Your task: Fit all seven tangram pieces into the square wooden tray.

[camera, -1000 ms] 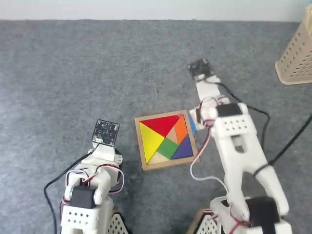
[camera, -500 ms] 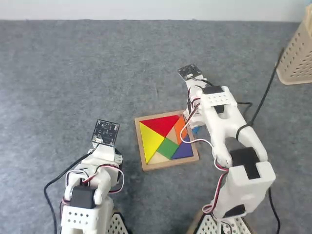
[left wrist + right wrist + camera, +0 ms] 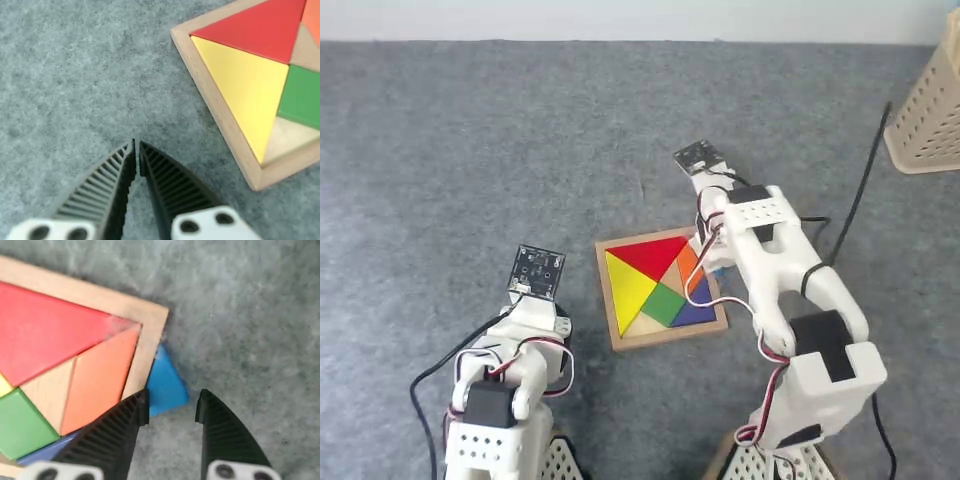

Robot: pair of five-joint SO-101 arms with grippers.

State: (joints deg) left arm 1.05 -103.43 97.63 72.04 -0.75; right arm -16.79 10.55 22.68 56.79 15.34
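On the left of the grey carpeted worktop [image 3: 470, 130], my left gripper [image 3: 137, 150] hung over bare surface just beside the square wooden tray [image 3: 603, 290], its jaws drawn together to a thin slit and holding nothing. I counted five coloured pieces lying flat in that one tray: a large yellow triangle [image 3: 628, 287], a large red triangle [image 3: 650, 256], a green square [image 3: 666, 303], an orange parallelogram [image 3: 690, 268] and a violet-blue triangle [image 3: 698, 313]. Two pale wood-coloured triangular patches sat among them; I could not tell whether these were pieces or bare tray floor. One small bright blue triangle [image 3: 167, 382] lay outside, touching the tray's right rim. My right gripper [image 3: 172, 400] stood over it, jaws parted to either side of its edge, gripping nothing. One beige perforated basket [image 3: 930, 110] stood far right.
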